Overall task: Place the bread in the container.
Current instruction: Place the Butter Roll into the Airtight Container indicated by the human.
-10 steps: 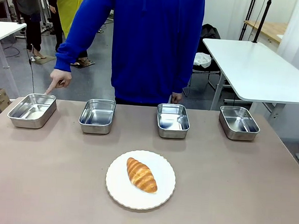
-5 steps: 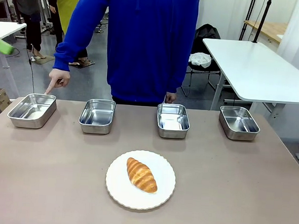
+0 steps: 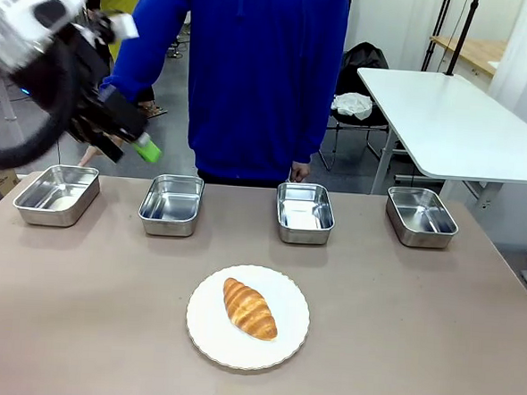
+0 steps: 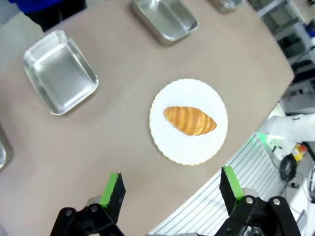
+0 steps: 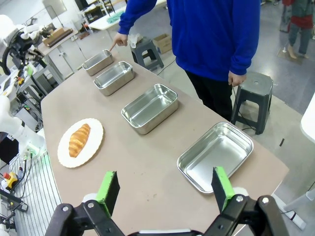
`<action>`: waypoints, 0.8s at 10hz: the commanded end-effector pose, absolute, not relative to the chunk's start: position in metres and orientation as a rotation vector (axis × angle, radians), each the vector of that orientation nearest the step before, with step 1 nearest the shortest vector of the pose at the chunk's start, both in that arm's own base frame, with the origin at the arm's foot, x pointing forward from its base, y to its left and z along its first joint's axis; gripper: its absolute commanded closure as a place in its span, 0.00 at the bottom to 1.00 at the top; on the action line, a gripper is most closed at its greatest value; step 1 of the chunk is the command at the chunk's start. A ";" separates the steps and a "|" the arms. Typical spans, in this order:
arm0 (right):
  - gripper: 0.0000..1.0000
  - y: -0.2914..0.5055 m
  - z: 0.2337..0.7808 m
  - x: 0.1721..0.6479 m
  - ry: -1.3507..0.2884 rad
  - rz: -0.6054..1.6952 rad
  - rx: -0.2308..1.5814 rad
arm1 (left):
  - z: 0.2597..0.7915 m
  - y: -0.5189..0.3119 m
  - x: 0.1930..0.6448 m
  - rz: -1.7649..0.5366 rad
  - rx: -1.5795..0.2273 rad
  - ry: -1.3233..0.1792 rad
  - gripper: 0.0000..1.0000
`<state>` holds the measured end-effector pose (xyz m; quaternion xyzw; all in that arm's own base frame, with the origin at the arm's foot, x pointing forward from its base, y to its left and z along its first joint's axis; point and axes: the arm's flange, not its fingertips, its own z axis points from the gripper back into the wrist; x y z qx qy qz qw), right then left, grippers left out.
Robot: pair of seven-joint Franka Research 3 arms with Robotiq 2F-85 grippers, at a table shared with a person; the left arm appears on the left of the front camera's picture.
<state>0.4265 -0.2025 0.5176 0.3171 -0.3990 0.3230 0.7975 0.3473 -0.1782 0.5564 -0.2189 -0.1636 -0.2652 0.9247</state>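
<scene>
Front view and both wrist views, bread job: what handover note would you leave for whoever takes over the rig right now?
Left gripper: open, empty, raised over the left of the table.
Right gripper: open, empty, raised over its right end.
Croissant: lying on the white plate, untouched.
Person's hand points at the leftmost pan, which is empty.
Done: nothing.
Left: grasp the croissant and set it in that pan.

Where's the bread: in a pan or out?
Out. The bread lies on the plate; the pan that a person's hand points at holds no bread.
</scene>
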 end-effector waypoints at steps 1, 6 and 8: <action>0.00 -0.202 0.519 0.427 -0.863 0.697 0.685 | 0.565 -0.153 0.357 -0.546 -0.488 -0.349 0.00; 0.00 -0.202 0.519 0.427 -0.863 0.697 0.685 | 0.540 -0.247 0.302 -0.473 -0.335 -0.374 0.00; 0.00 -0.202 0.519 0.427 -0.863 0.697 0.685 | 0.516 -0.318 0.293 -0.346 -0.310 -0.306 0.00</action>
